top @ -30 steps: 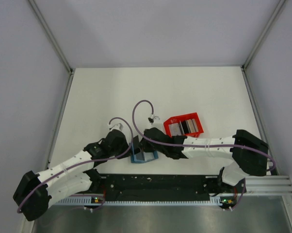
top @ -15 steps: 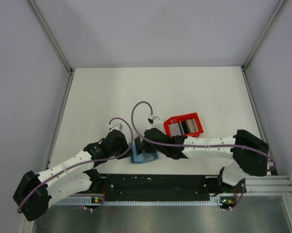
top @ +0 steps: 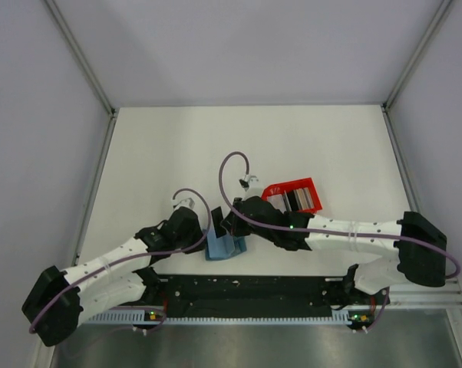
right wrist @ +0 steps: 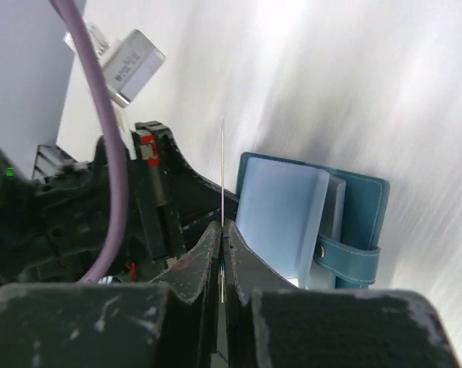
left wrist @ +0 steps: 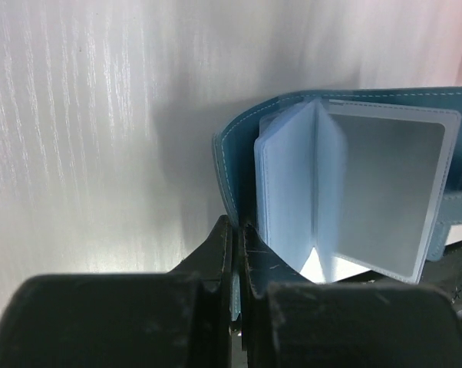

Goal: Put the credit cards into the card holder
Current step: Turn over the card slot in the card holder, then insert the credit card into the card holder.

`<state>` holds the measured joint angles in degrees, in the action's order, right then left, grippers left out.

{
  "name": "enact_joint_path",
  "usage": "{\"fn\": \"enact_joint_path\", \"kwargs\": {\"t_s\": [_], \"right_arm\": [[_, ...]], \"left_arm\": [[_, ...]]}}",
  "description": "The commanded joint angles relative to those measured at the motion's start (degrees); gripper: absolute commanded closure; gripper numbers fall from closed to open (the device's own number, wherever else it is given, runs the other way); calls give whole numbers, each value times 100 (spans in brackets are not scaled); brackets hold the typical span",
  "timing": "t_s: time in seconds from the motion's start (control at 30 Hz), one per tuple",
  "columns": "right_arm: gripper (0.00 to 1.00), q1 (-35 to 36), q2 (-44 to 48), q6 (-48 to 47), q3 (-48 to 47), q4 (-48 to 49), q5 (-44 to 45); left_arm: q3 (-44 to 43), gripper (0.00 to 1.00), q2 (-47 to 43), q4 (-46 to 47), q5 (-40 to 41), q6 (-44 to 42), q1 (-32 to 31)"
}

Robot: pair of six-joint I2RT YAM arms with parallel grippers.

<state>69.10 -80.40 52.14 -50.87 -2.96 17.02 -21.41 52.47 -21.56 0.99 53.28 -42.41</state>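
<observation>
The teal card holder (top: 225,247) lies open near the table's front edge, its pale blue sleeves (left wrist: 292,184) fanned up. A silver credit card (left wrist: 384,199) sits in one sleeve. My left gripper (left wrist: 236,224) is shut on the holder's teal cover (left wrist: 229,165) and holds it open. My right gripper (right wrist: 222,224) is shut on a thin credit card (right wrist: 222,172), seen edge-on, just left of the card holder (right wrist: 361,207) and its sleeves. From above, the left gripper (top: 212,230) and the right gripper (top: 229,224) meet over the holder. More credit cards (top: 292,201) lie in the red tray.
The red open-topped tray (top: 271,188) stands just right of the right wrist. Purple cables (top: 231,165) loop above both wrists. The left gripper's black body (right wrist: 158,192) is close beside the held card. Metal frame rails (top: 100,165) border the white table.
The right arm has lifted the right gripper a little higher and its wrist has shifted slightly over the card holder. The left gripper keeps its hold in the same place.
</observation>
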Motion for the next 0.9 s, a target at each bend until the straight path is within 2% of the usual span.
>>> {"fn": "enact_joint_path", "kwargs": {"t_s": [0.0, 0.27, 0.47, 0.77, 0.87], "right_arm": [[100, -142, 288, -82, 147, -37, -110], [100, -204, -247, -11, 236, -169, -620], [100, -283, -450, 164, 384, -319, -594], [100, -722, -450, 472, 1289, 954, -1305], [100, -784, -546, 639, 1606, 1673, -1560]], "left_arm": [[102, 100, 62, 275, 59, -72, -13], [67, 100, 71, 284, 59, -81, -13], [119, 100, 62, 214, 181, -98, -13], [278, 100, 439, 390, 270, -107, -13], [304, 100, 519, 381, 287, -72, -13]]}}
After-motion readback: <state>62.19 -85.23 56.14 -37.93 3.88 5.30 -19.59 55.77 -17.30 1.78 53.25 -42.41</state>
